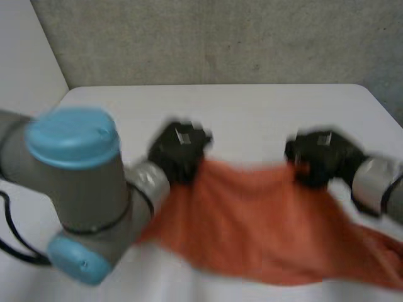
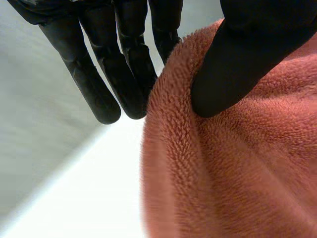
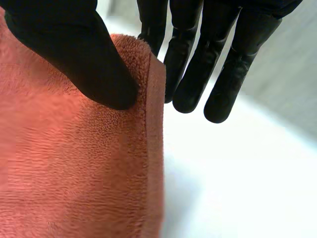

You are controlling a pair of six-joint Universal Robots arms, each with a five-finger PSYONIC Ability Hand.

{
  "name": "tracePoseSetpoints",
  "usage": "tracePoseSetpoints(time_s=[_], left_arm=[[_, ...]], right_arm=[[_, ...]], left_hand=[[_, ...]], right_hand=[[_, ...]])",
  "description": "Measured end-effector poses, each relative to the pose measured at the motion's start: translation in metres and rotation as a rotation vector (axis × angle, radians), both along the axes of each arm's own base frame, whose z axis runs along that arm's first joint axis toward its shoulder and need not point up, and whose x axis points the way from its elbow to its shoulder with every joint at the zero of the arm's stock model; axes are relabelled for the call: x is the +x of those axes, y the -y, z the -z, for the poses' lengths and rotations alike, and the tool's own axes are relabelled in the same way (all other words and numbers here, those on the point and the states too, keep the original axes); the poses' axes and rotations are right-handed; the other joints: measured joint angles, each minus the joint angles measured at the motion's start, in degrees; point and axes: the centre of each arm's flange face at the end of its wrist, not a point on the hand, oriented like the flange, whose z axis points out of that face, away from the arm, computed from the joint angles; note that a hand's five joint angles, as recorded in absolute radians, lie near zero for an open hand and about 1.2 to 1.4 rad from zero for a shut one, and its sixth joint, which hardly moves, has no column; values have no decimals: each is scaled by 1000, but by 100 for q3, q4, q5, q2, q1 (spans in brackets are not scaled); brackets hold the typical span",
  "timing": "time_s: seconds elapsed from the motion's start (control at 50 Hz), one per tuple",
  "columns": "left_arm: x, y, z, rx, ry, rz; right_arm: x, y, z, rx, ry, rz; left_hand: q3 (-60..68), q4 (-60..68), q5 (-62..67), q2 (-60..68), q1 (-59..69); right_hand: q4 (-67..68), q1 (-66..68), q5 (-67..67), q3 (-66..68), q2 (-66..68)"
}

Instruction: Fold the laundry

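Observation:
An orange fleecy towel (image 1: 258, 220) hangs between my two hands above the white table (image 1: 252, 113), its lower part draping toward the near edge. My left hand (image 1: 179, 151) is at the towel's far left corner. In the left wrist view the thumb (image 2: 237, 64) presses the towel (image 2: 237, 173) against the fingers (image 2: 99, 84) behind its edge. My right hand (image 1: 321, 157) is at the far right corner. There the thumb (image 3: 74, 54) pinches the hemmed edge of the towel (image 3: 74, 173) against straight fingers (image 3: 218, 64).
My left arm's elbow with its light-blue caps (image 1: 75, 189) bulks large at the near left, over the table's front. A grey wall (image 1: 220, 38) stands behind the table's far edge. Bare white tabletop lies beyond both hands.

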Motion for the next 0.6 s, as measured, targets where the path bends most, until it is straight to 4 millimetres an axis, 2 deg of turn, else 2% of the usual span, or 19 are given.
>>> tracePoseSetpoints(time_s=[0.02,0.04,0.06,0.1,0.12,0.14,0.16,0.18,0.24,0.32,0.34,0.36,0.42,0.46,0.48,0.56,0.6], left_arm=[[1,10,-19,-72,-54,-55],[2,15,-28,-107,-81,-81],[4,24,-50,-190,-152,-138],[7,29,-66,-254,-211,-174],[10,32,-81,-315,-270,-203],[10,32,-81,-315,-270,-203],[12,32,-89,-355,-310,-219],[14,30,-93,-375,-330,-225],[19,20,-88,-383,-342,-225],[25,-6,-53,-298,-264,-191],[29,-21,-30,-237,-205,-167],[32,-31,-16,-196,-166,-153],[41,-54,15,-96,-74,-125],[47,-65,29,-40,-33,-117],[53,-73,39,15,-2,-115],[62,-86,50,130,27,-125],[65,-90,47,193,24,-136]], right_arm=[[2,12,-15,-78,49,24],[3,18,-24,-126,84,39],[5,30,-46,-235,168,71],[6,36,-64,-321,241,92],[6,40,-84,-412,319,106],[6,40,-84,-412,319,106],[6,39,-104,-502,400,113],[6,37,-114,-547,441,113],[6,29,-128,-610,514,110],[11,20,-109,-525,494,99],[17,16,-90,-451,450,89],[20,15,-81,-413,424,83],[30,6,-40,-269,295,50],[34,2,-24,-218,237,35],[36,-2,-7,-171,173,15],[38,-9,13,-126,83,-15],[39,-11,19,-117,48,-29]], left_hand=[[2,0,0,0,0],[3,0,0,1,0],[16,1,0,5,0],[16,1,0,6,0],[17,1,0,7,0],[17,1,0,7,0],[18,1,0,11,0],[22,2,0,13,0],[23,2,0,16,0],[25,2,0,21,0],[29,3,0,22,0],[31,3,0,22,0],[38,3,0,25,0],[40,4,0,26,0],[42,7,0,28,0],[-361,-401,-115,-396,-191],[-1283,-1339,-903,-1413,-1160]], right_hand=[[0,0,0,0,0],[0,0,0,0,0],[0,0,5,0,0],[0,0,9,0,0],[0,0,9,0,0],[0,0,9,0,0],[0,0,9,0,0],[0,0,9,0,0],[1,0,9,0,0],[1,0,10,0,0],[2,0,20,0,0],[2,0,38,0,0],[3,0,63,0,0],[3,0,65,0,0],[3,0,65,4,0],[3,0,65,21,0],[3,0,65,21,0]])
